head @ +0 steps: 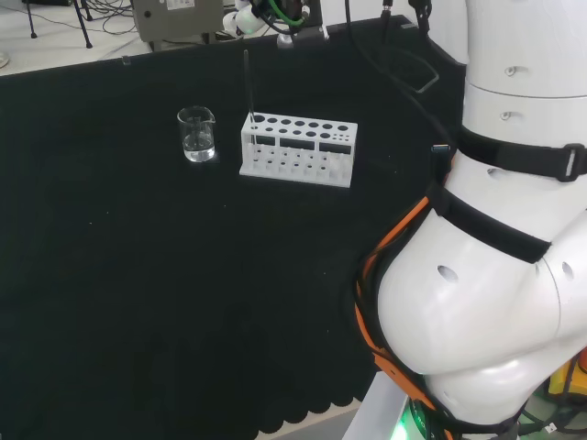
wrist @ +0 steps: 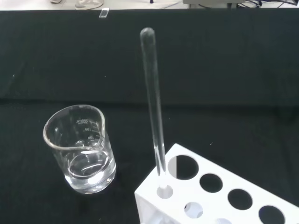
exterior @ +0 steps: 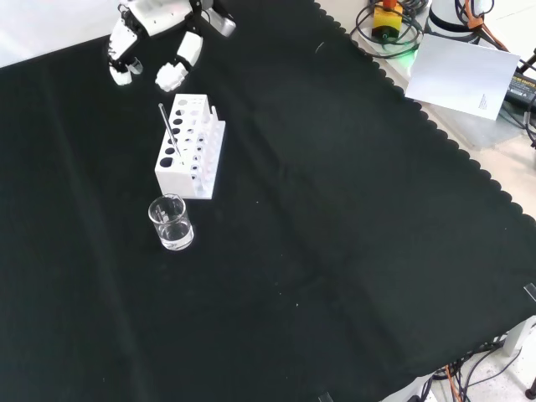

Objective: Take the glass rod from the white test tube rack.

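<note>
Glass rod (wrist: 154,112) stands in the white test tube rack's (exterior: 191,146) end hole, leaning slightly, free for the spread, empty hand (exterior: 159,50) nearby.

black cloth (head: 138,275); rack (head: 298,151), beaker (head: 197,135)

Clear glossy glass rod (wrist: 154,107), beaker (wrist: 82,151); matt white rack (head: 297,149); black cloth (exterior: 335,234).

Black cloth (exterior: 335,251) (scalloped at its edge) covers the bench, pale floor (head: 55,41) and cables (head: 101,14) beyond.
</note>
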Controlling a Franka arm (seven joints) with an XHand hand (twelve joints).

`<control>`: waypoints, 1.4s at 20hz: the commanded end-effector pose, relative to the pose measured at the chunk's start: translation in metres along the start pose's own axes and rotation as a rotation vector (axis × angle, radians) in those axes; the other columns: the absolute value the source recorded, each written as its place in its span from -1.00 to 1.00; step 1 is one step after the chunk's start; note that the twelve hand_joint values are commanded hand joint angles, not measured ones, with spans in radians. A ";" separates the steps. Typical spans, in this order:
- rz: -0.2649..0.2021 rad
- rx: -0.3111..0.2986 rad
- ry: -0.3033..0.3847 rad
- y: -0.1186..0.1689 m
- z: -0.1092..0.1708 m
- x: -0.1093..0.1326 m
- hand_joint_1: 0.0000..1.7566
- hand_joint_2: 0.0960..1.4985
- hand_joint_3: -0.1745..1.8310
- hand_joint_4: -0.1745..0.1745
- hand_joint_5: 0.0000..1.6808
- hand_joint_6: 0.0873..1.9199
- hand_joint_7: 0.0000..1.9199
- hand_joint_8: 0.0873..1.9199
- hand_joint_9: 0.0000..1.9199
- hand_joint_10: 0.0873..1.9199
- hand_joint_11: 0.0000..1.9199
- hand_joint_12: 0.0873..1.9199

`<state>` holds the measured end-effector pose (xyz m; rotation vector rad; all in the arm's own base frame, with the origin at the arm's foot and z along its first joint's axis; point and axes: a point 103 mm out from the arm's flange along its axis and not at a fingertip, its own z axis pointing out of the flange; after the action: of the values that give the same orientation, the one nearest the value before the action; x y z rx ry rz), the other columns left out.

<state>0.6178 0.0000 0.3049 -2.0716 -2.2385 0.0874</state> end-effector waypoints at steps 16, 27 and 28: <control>-0.032 0.079 -0.022 0.002 0.036 0.006 -0.36 0.26 -0.38 -1.00 -0.61 0.04 -0.22 0.24 0.12 0.41 0.08 0.34; -0.050 0.114 -0.029 0.007 0.058 0.007 -0.28 0.28 -0.37 -1.00 -0.40 0.08 -0.17 0.25 0.28 0.40 0.33 0.32; -0.051 0.114 -0.030 0.007 0.058 0.007 -0.26 0.27 -0.37 -1.00 -0.38 0.07 -0.17 0.25 0.31 0.39 0.36 0.32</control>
<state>0.6177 0.0079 0.2488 -1.9741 -2.2383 0.2332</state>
